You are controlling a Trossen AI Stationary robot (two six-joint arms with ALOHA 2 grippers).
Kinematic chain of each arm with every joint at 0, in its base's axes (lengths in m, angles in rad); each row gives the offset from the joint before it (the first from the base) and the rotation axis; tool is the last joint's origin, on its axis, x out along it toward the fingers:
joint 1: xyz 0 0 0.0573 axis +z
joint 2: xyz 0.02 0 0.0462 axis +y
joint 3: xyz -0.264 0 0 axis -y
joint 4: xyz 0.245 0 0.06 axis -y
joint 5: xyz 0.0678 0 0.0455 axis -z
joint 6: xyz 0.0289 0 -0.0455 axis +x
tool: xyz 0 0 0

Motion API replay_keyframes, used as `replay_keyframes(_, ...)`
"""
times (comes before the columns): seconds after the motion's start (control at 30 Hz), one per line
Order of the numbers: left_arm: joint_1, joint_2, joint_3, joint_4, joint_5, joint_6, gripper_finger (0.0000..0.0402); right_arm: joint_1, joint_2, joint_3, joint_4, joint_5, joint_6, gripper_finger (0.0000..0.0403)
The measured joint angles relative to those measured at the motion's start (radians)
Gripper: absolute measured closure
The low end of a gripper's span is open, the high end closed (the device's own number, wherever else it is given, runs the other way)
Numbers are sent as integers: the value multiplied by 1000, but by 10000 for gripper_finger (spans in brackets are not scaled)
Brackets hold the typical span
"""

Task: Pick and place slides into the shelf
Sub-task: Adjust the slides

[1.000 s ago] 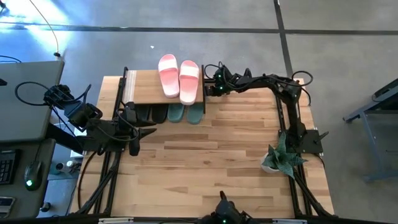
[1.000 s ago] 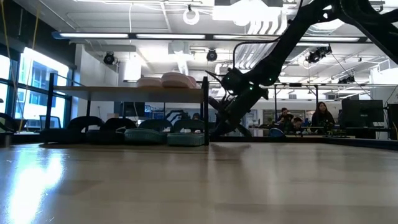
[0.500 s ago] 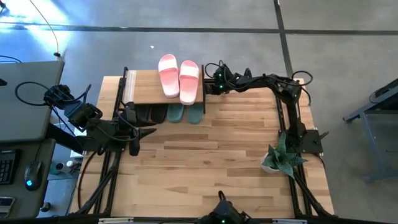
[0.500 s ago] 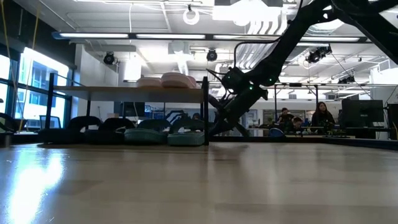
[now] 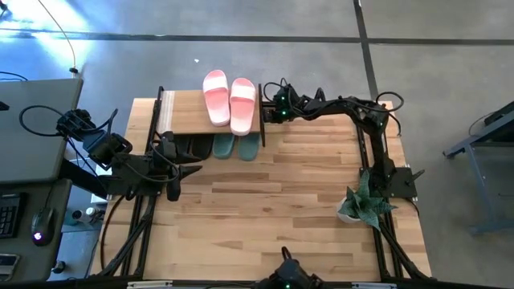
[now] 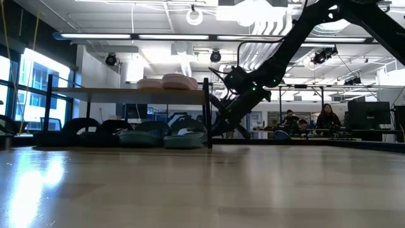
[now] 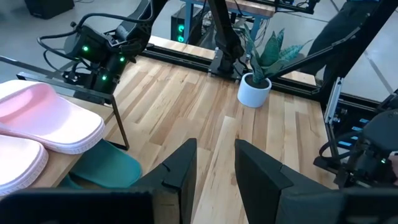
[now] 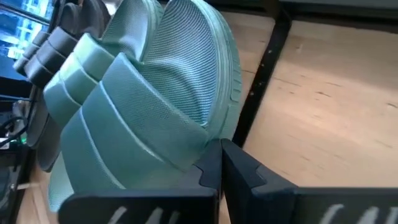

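Matt rubber slides, sage green (image 8: 168, 93) with fine ribbed texture and smooth pale pink (image 7: 53, 121), sit on a shelf (image 5: 186, 112) of light wood and thin black metal tubing.

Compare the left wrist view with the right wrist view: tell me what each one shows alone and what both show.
Only the left wrist view shows the pale pink rubber slides on the shelf's light wooden top board, a potted plant in a white pot, and the left gripper, open. Only the right wrist view shows the black rubber slides. Both show the sage green rubber slides and the wooden tabletop.
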Motion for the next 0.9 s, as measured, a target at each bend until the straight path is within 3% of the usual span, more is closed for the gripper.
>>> replay_keyframes(0.53, 0, 0, 0, 0, -13, -8, 307, -13, -28, 0, -39, 65, -14, 403)
replay_keyframes(0.8, 26, 0, 0, 0, -348, 41, 307, -30, -132, 0, -159, 97, -116, 403)
replay_keyframes(0.9, 119, 0, 19, -2, -339, 115, 307, -37, -174, 0, -221, 115, -166, 403)
